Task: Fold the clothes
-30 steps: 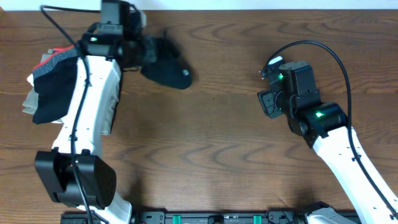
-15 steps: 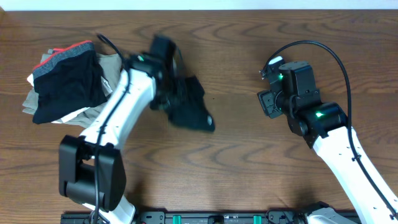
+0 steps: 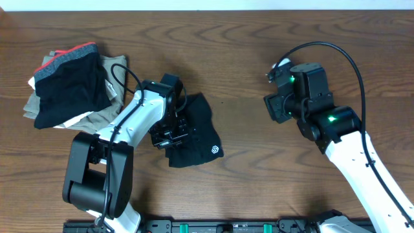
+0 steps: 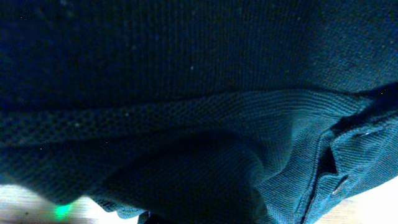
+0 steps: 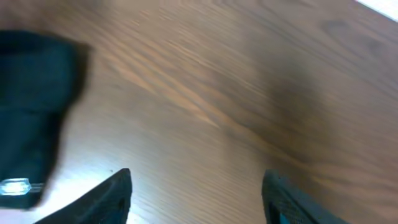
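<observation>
Pinches the clothes (image 3: 200,129) in the left hand (image 3: 169,134), pressed together on black fabric bunched beneath it and spreading just beside it, white logo (image 3: 213,150) facing up. Has carried them nearer from the far edge of the counter (image 3: 246,58) since a second ago. Holds the right hand (image 5: 199,196) spread, well apart from the cloth.

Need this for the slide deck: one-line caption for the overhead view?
Left gripper shut on the black garment mid-table; right gripper open and empty; folded stack on the left.

table (image 3: 246,58): brown wood | garment pile (image 3: 68,90): black atop khaki, far-left corner
</observation>
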Tool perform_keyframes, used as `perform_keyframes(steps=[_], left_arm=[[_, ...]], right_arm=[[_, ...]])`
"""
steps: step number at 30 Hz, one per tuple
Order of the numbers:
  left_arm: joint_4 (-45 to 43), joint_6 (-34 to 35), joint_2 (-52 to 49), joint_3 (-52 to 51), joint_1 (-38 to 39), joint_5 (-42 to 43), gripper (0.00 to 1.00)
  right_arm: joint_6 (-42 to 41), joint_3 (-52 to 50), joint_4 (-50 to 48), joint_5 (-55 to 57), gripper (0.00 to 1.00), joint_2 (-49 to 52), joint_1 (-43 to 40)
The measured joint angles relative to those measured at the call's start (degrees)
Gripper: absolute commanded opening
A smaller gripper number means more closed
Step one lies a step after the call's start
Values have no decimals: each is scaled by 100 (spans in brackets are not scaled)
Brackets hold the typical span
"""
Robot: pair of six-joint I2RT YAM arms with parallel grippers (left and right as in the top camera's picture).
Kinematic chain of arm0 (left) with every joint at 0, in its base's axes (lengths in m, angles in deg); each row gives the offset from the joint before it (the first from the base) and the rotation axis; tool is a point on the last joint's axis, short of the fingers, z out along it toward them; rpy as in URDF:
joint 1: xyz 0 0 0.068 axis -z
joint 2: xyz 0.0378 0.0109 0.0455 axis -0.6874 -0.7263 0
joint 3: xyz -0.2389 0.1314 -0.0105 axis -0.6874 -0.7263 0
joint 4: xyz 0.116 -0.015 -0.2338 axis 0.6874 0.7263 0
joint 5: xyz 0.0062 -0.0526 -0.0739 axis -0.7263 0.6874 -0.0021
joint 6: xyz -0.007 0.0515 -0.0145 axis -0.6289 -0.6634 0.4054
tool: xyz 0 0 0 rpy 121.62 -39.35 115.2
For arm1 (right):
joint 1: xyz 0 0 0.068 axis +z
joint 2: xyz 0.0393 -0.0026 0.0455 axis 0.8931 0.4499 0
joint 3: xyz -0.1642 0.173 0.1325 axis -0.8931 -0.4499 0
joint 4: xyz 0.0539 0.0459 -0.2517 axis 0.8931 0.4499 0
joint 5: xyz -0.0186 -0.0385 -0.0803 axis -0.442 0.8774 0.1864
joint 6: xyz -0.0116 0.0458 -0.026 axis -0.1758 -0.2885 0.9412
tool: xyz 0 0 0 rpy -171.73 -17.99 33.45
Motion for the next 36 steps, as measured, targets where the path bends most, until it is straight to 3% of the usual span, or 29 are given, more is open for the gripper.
perform_keyframes(steps=[5, 7, 8, 9, 10, 19, 36], left_arm=[[48, 11, 0, 0, 0, -31, 27], [96, 0, 7, 0, 0, -59, 32], [131, 24, 26, 0, 0, -87, 42], [175, 24, 55, 0, 0, -133, 72], [221, 74, 98, 0, 2, -201, 85], [260, 601, 638, -2, -13, -667, 98], [-678, 1410, 638, -625, -306, -654, 99]], right_arm=[[-9, 0, -59, -1126, 29, 348, 31], [13, 0, -74, -1438, 23, 553, 74], [-13, 0, -92, -1580, 23, 660, 111], [-31, 0, -120, -1751, 24, 774, 157], [-39, 0, -164, -1888, 26, 863, 203], [-109, 0, -730, -3027, 27, 1399, 855], [-483, 0, -1316, -3462, 26, 2955, 1169]])
